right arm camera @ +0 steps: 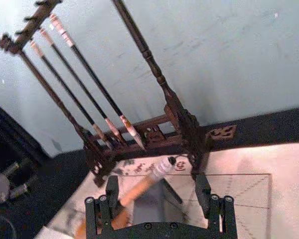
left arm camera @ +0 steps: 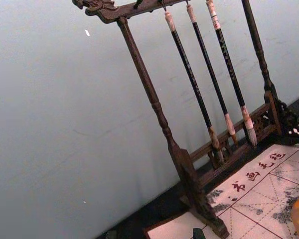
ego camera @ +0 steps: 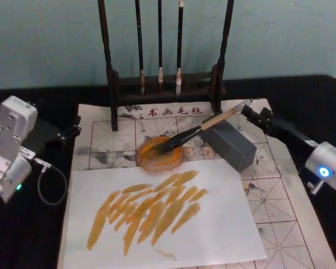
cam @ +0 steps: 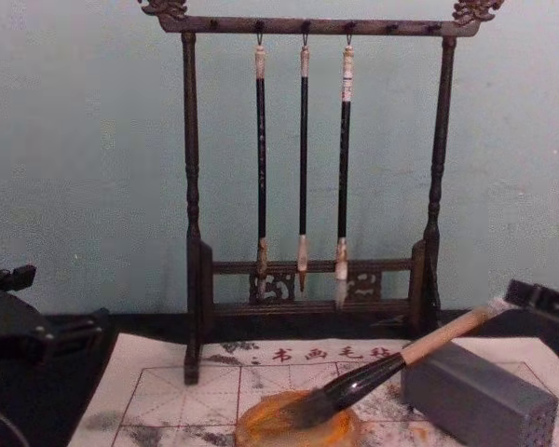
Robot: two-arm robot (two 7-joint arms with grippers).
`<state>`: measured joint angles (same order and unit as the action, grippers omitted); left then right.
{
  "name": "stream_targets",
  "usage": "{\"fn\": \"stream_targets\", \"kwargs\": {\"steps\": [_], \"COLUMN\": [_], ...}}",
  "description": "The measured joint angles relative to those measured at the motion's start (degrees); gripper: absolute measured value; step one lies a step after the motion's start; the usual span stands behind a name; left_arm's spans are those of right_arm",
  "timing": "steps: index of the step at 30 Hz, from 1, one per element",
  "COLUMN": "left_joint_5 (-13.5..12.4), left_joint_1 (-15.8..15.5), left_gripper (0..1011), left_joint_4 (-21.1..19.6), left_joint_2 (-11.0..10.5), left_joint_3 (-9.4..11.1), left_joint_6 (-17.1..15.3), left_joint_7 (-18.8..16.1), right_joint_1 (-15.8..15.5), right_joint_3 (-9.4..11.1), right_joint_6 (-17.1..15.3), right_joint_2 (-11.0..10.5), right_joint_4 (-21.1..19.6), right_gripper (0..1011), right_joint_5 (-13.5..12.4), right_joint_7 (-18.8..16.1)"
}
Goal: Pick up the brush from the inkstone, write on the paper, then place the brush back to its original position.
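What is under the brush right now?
The brush has its bristles in the orange inkstone and its handle propped on the grey block. The gridded mat lies below; the bristle tips' contact is hidden.

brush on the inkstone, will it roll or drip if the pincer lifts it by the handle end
The brush has a round handle propped on the grey block, so it would probably roll if nudged sideways. Its bristles sit in the orange inkstone, likely wet, so drips seem possible. If held at the far end by the right pincer, it may sag bristle-first.
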<state>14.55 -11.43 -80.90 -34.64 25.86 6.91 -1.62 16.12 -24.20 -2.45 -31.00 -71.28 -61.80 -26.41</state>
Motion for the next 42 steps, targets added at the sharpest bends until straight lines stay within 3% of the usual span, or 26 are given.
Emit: {"fn": "stream_targets", "kwargs": {"steps": [5,6,15,22,42], "left_joint_5": [0.0,0.0,0.0,0.0,0.0], "left_joint_1": [0.0,0.0,0.0,0.0,0.0], "left_gripper": [1001,1001,1001,1001,1001], "left_joint_4": [0.0,0.0,0.0,0.0,0.0], "left_joint_2": [0.0,0.0,0.0,0.0,0.0], "left_joint_3": [0.0,0.0,0.0,0.0,0.0], "left_joint_6": [0.0,0.0,0.0,0.0,0.0], "left_joint_7": [0.0,0.0,0.0,0.0,0.0], "right_joint_1": [-2.2,-2.8,-4.0,-4.2,-4.2], "right_joint_3": [0.1,0.0,-1.2,-0.5,-0.7], "right_joint_6": [4.8,6.7,13.5,14.0,14.0], "right_joint_2": [-1.9,-2.2,-1.6,-0.3,-0.7], "right_joint_4": [-1.6,-1.9,-1.1,-0.7,-0.7], "right_gripper": [1002,1002,1003,1002,1002], "right_joint_5": [5.2,7.5,18.6,20.0,19.9], "right_joint_7": [0.7,1.6,8.4,10.4,10.1]}}
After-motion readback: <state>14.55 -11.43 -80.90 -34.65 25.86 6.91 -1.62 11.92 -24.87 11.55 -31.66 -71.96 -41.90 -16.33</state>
